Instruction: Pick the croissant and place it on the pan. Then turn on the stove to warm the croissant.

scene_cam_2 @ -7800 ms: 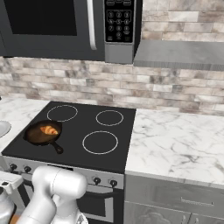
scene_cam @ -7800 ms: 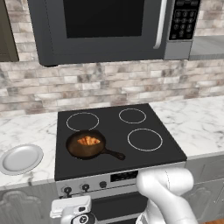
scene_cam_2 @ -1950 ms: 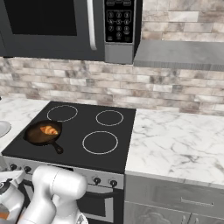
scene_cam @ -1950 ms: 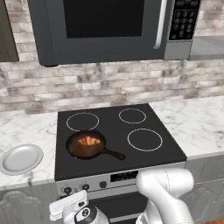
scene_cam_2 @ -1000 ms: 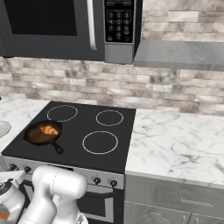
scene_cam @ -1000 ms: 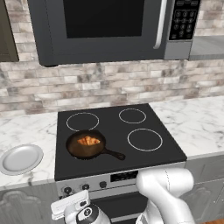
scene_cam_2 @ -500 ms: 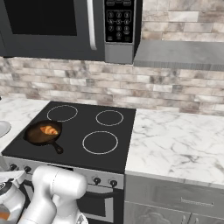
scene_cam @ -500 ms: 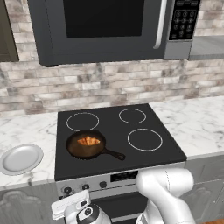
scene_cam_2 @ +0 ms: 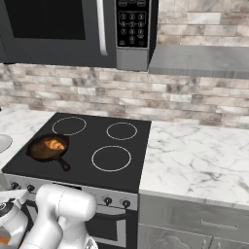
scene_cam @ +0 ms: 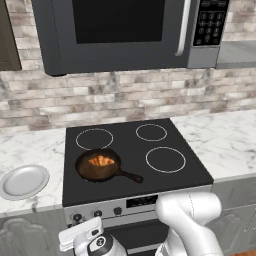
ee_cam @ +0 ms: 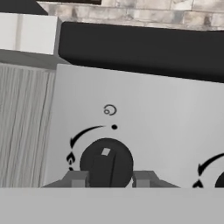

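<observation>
Croissant (scene_cam: 101, 160) lying inside pan (scene_cam: 88, 171), on the front-left burner of stove (scene_cam: 165, 180); pan handle pointing toward the front right; first half of the task judged complete. Claw (ee_cam: 109, 178) down at the silver front panel, below the cooktop edge, at the left end of the knob row. In the hand view, left-hand knob (ee_cam: 106, 163) seated directly between the two fingertips (ee_cam: 77, 179), one tip flanking each side, both looking pressed against the knob's rim: clamped on the knob, closed as far as the knob lets it go. Raised grip bar of the knob running almost upright in the hand view, tilted slightly, pale marker at its upper end pointing roughly toward the dot above. Curved arrow sweeping from that dot leftward and down to the flame marks: likely turn direction counter-clockwise as viewed. Second knob (ee_cam: 220, 180) just at the lower right edge, well apart from the claw. Next move judged a pure wrist roll about the knob's axis, no translation needed.
</observation>
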